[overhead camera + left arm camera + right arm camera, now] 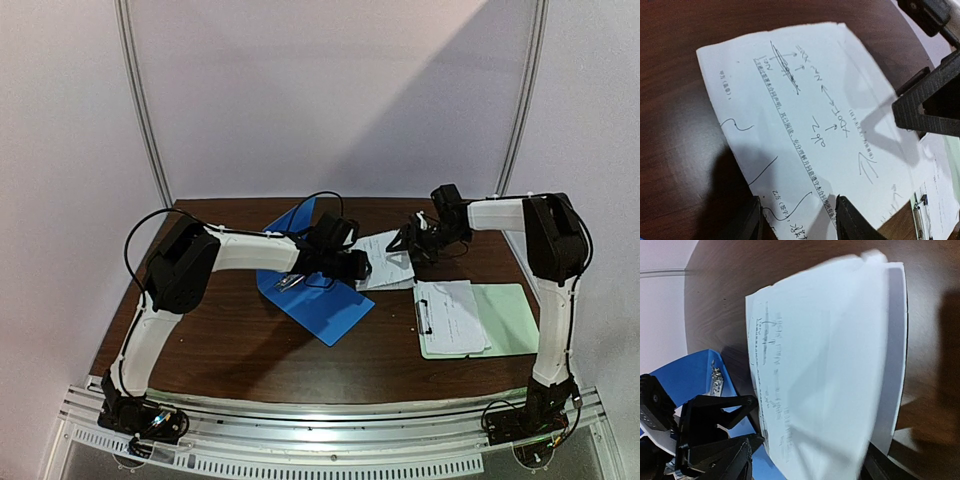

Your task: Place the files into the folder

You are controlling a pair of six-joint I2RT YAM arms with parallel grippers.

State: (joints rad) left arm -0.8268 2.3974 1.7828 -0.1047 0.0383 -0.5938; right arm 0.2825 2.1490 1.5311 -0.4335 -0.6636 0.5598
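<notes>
From above, the bright blue thin plastic folder [318, 300] lies open on the dark brown wooden table [230, 340], with its small metal clip [290, 282] showing. At the folder's three o'clock lies a small stack of white printed paper. The left gripper [352, 265] is over the stack's nine o'clock edge and the right gripper [408, 240] over its one o'clock corner. Other white paper [452, 315] rests on the pale green clipboard [510, 318], off at five o'clock and well apart from the folder.

Through the left wrist camera the scribbled-on sheet is bowed up, with more paper under it. That arm's fingers [850, 222] at six o'clock stand apart, with paper showing between them, and are clamped on nothing. At three o'clock the right gripper's jaws are spread too, with nothing in them.

The right wrist view is blurred. The sheet fills it, and one edge looks slightly lifted, though I can't be sure. The folder sits at eight o'clock, and I can't tell whether the paper touches it.

As I see it, none of the paper is in yet, and the job now is getting this stack across. The paper is floppy, so I'd pinch only its folder-side edge. Then I'd draw it low and flat toward nine o'clock, keep the corner from snagging on the clip, and have the other arm stay clear of the paper.
</notes>
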